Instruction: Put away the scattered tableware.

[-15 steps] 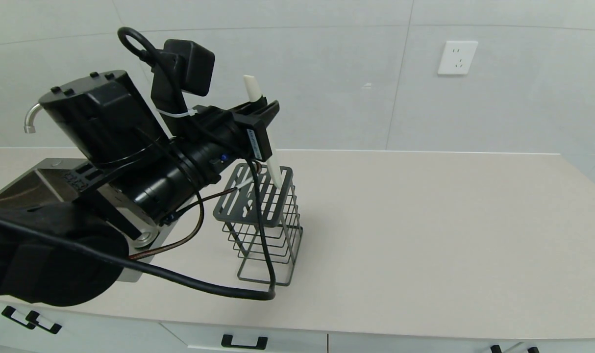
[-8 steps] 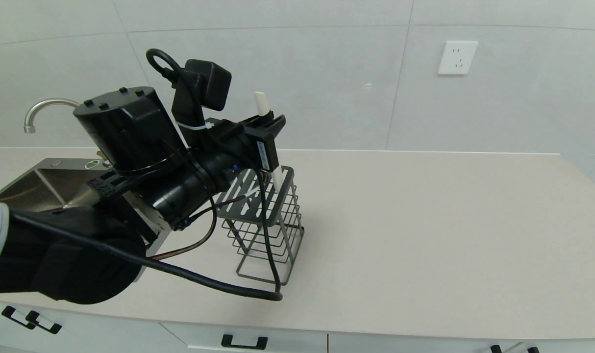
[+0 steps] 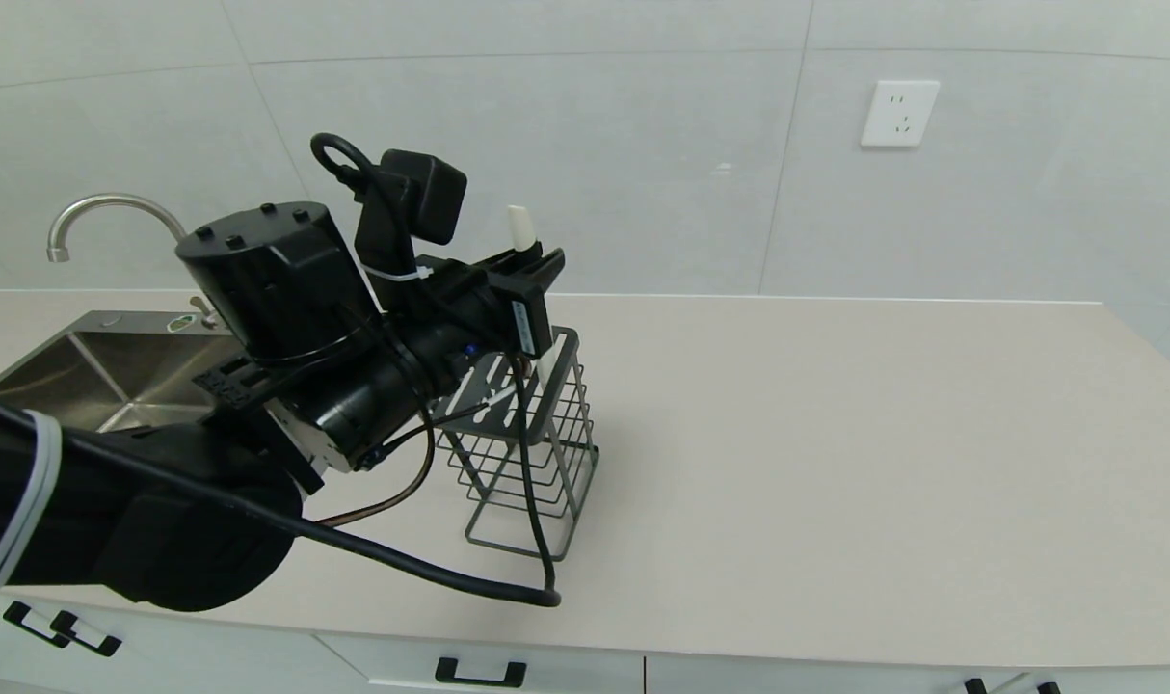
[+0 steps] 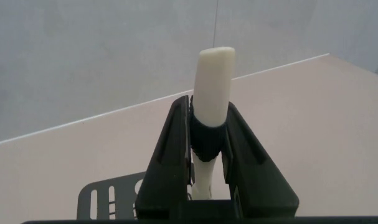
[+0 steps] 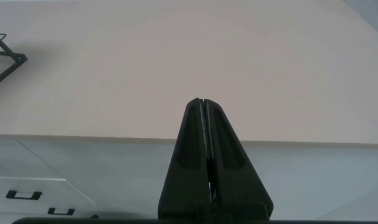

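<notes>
left gripper (image 3: 530, 258) clamps a white utensil (image 3: 519, 224) upright over the wire rack (image 3: 546, 463). right gripper (image 5: 205, 106) is pinched together, empty.

The surface (image 3: 836, 463) and wall (image 3: 643, 145) are seen from above in the head view. Wrist views are set close behind their fingers (image 4: 167, 155); the surface is shared.

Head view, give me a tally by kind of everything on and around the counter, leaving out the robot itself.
white-handled utensil: 1
wire cutlery rack: 1
faucet: 1
sink: 1
wall socket: 1
Total: 5
</notes>
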